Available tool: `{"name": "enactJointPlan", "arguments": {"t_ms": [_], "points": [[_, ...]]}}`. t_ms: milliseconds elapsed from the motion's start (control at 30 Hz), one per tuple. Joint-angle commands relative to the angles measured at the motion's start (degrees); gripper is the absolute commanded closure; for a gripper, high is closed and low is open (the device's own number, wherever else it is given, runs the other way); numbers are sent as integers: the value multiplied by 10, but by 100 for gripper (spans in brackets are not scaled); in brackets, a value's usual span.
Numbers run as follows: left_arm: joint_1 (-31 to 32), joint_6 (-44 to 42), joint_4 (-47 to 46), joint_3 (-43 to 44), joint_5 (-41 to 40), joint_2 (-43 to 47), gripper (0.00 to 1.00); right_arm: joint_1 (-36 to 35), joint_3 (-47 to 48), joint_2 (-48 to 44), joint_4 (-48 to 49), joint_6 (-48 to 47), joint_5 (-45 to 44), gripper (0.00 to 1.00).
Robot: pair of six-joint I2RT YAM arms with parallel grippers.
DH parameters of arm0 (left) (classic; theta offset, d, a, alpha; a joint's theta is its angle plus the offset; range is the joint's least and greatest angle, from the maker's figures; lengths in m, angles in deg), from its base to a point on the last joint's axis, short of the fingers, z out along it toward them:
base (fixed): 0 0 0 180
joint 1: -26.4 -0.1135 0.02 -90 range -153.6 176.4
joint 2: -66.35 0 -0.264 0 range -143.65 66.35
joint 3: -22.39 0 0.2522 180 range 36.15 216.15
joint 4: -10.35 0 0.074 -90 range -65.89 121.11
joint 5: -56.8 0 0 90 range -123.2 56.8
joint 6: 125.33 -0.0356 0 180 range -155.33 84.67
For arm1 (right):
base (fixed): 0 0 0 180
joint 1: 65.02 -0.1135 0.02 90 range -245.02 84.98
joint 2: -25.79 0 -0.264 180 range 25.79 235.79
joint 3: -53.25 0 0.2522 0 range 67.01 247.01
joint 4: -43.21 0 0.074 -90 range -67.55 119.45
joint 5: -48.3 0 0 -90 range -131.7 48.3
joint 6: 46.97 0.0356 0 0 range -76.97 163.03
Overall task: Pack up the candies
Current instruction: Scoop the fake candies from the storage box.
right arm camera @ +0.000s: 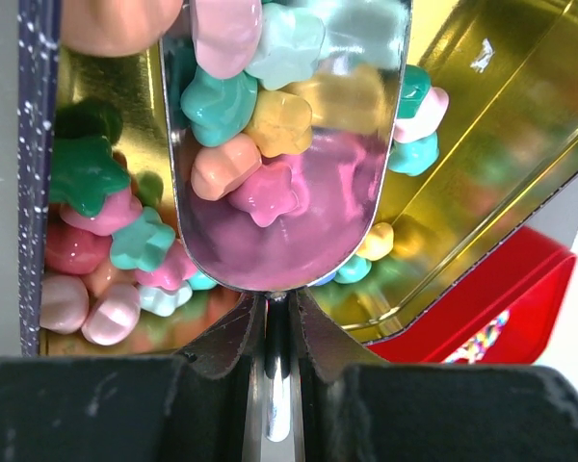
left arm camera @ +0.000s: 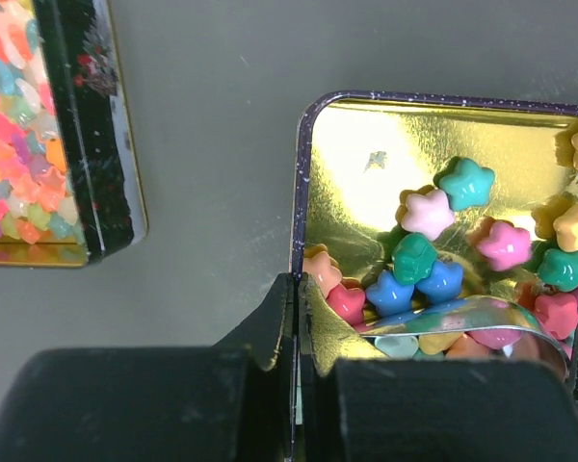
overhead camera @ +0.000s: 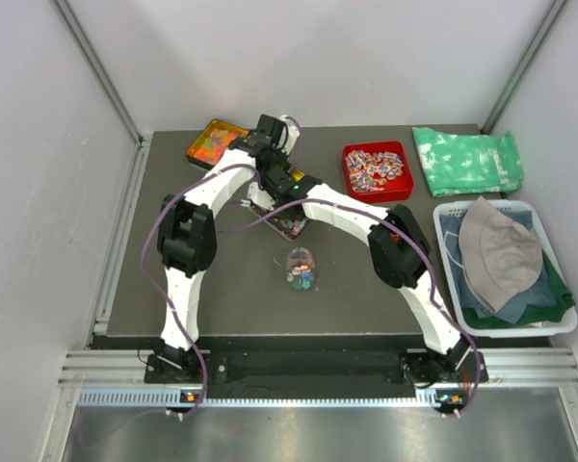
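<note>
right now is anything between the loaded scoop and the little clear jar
Nothing visible does. The right gripper holds the scoop of candies inside the tin. The jar stands apart on the table, nearer the arms' bases, so only the tin's own wall has to be cleared.

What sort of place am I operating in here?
Most likely a robot test cell, not a shop or kitchen: a dark table boxed in by plain white walls, metal rails along the near edge, and staged props such as a red tray of sweets and a basket of clothes.
</note>
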Motion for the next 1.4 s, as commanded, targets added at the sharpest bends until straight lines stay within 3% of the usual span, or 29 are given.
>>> {"name": "enactJointPlan", "arguments": {"t_ms": [0, 333, 567, 633, 1000, 1100, 1133, 1367], "points": [[65, 22, -74, -13, 18, 49, 100, -38, -11, -50, 70, 42, 39, 100], [62, 24, -86, -28, 7, 52, 100, -32, -70, -91, 109, 68, 11, 100], [55, 20, -89, -25, 12, 40, 99, -31, -99, -94, 123, 15, -19, 100], [54, 18, -90, -25, 15, 36, 95, -32, -99, -89, 114, -7, -22, 100], [53, 10, -99, -27, 39, 25, 100, -30, -75, -55, 106, -90, -63, 100], [53, 10, -103, -31, 44, 26, 96, -29, -58, -53, 95, -81, -65, 100], [53, 7, -106, -39, 47, 28, 90, -29, -58, -54, 96, -80, -66, 100], [53, -26, -115, -51, 45, 24, 82, -28, -62, -52, 88, -91, -64, 100]]}}
